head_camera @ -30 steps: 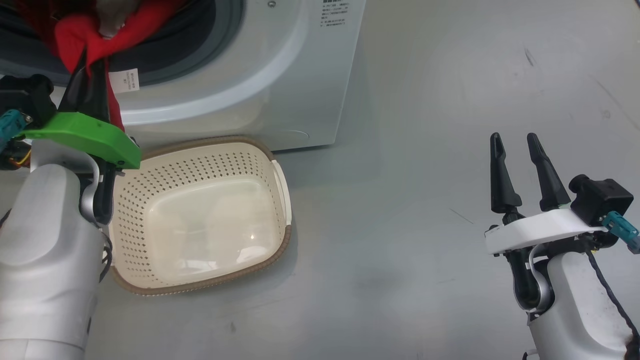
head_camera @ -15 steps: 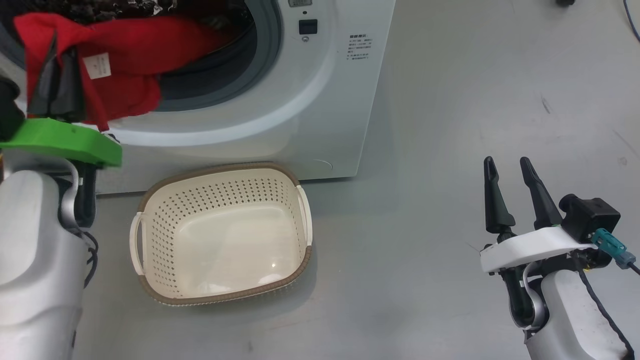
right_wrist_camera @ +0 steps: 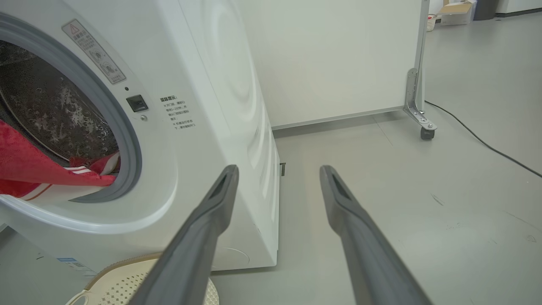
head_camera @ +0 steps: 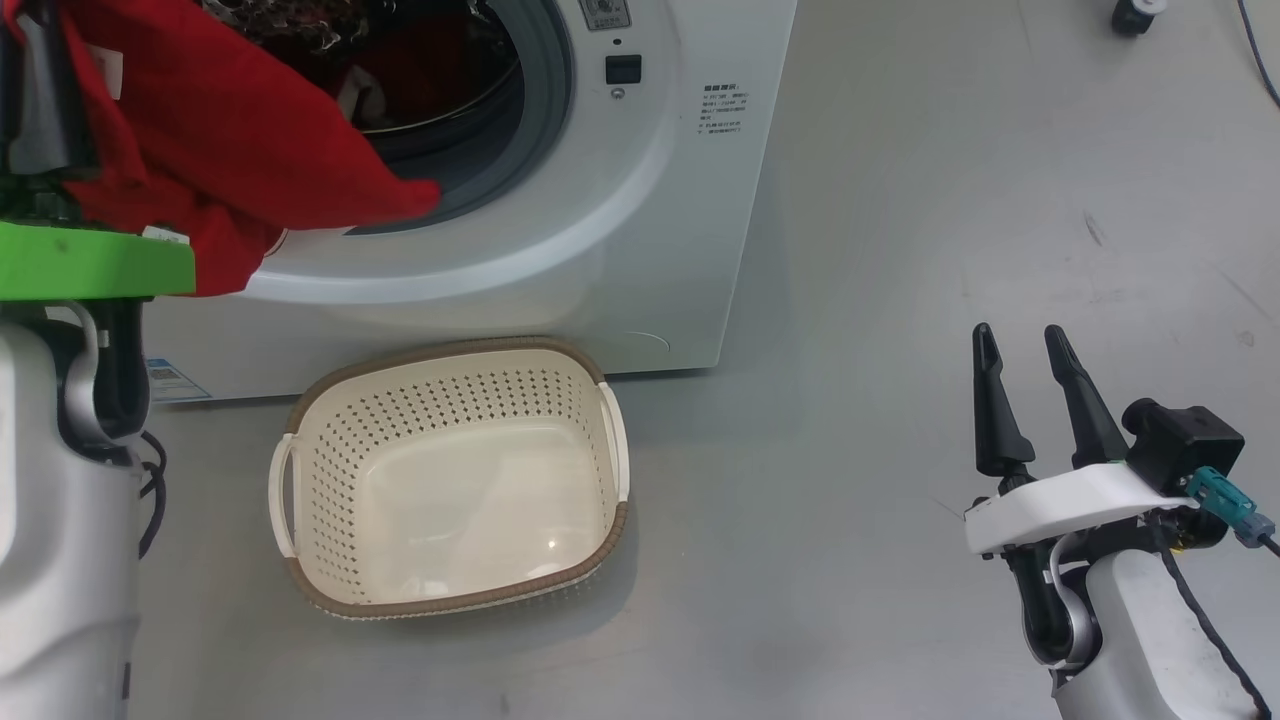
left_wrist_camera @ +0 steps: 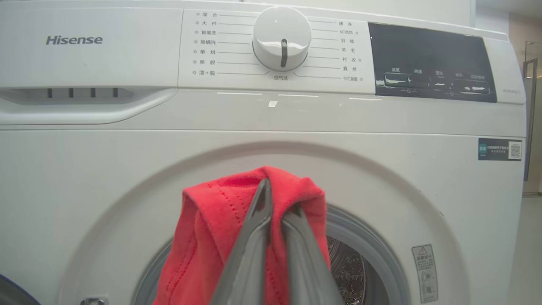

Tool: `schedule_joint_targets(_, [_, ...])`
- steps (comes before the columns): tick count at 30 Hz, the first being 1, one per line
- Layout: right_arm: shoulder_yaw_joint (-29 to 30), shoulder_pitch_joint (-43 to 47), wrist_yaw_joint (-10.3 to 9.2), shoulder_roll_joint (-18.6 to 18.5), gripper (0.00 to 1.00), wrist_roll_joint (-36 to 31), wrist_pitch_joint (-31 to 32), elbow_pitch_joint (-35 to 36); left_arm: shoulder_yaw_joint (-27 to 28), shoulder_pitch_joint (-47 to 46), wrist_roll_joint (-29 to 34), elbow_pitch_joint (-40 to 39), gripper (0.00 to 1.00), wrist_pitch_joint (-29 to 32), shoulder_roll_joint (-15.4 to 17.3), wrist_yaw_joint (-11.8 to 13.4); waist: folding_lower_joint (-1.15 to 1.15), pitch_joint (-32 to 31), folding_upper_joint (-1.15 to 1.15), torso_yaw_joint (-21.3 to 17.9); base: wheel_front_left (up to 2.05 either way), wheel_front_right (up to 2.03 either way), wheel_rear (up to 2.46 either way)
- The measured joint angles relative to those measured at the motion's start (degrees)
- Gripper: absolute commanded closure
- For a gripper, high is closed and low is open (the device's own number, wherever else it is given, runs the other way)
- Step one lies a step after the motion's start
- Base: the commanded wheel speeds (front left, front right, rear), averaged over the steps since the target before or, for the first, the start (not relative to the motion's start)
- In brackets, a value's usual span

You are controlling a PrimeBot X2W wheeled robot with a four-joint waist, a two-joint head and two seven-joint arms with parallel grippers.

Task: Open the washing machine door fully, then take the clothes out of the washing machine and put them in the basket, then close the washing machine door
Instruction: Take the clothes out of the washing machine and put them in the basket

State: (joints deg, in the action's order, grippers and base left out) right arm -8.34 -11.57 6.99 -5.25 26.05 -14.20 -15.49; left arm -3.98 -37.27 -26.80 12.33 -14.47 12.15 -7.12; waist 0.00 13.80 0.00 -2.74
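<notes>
My left gripper [head_camera: 38,70] at the upper left is shut on a bright red garment [head_camera: 220,140], one of the clothes, which hangs in front of the washing machine [head_camera: 640,230]. In the left wrist view its fingers [left_wrist_camera: 277,199] pinch a fold of the red cloth [left_wrist_camera: 211,228] below the control dial. More red fabric with white trim [right_wrist_camera: 25,169] trails over the grey gasket into the steel drum. The cream basket [head_camera: 330,480] stands empty on the floor below the opening. My right gripper [head_camera: 1018,335] is open and empty at the lower right, with its fingers [right_wrist_camera: 278,169] spread apart. The edge of the open washing machine door shows at the lower left of the left wrist view.
Bare grey floor spreads to the right of the washing machine [right_wrist_camera: 203,127]. Behind it stands a white partition on a caster [right_wrist_camera: 423,127]. A black cable [right_wrist_camera: 478,140] runs across the floor there. The basket's edge [right_wrist_camera: 127,288] shows low by the machine.
The head camera has tilted up, so the whole picture shifted. My left gripper has drawn the red garment further out of the drum and higher. The right gripper stays open.
</notes>
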Motion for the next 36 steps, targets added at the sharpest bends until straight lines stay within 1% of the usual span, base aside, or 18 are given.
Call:
schedule_joint_targets(8, [0.0,0.5,0.00,0.3,0.00,0.0,0.0,0.0,-0.1,1.9,0.7,-5.2,1.00,-0.3,-0.3,0.0,0.00,-1.0,0.00,0.3,0.00,0.00,0.00])
schedule_joint_targets(21, [-0.1,1.3,0.00,0.3,0.00,0.0,0.0,-0.1,-3.1,6.8,0.7,-7.3,1.00,-0.1,-0.2,0.0,0.00,-1.1,0.00,0.7,0.00,0.00,0.00])
schedule_joint_targets(31, [-0.9,1.3,0.00,0.3,0.00,0.0,0.0,0.1,-4.7,10.2,0.6,-8.0,1.00,3.2,-0.1,0.0,0.00,-0.2,0.00,0.6,0.00,0.00,0.00])
schedule_joint_targets(36, [-1.1,1.3,0.00,0.3,0.00,0.0,0.0,0.4,-6.6,11.8,0.5,-7.9,1.00,5.5,0.0,0.0,0.00,1.1,0.00,0.1,0.00,0.00,0.00])
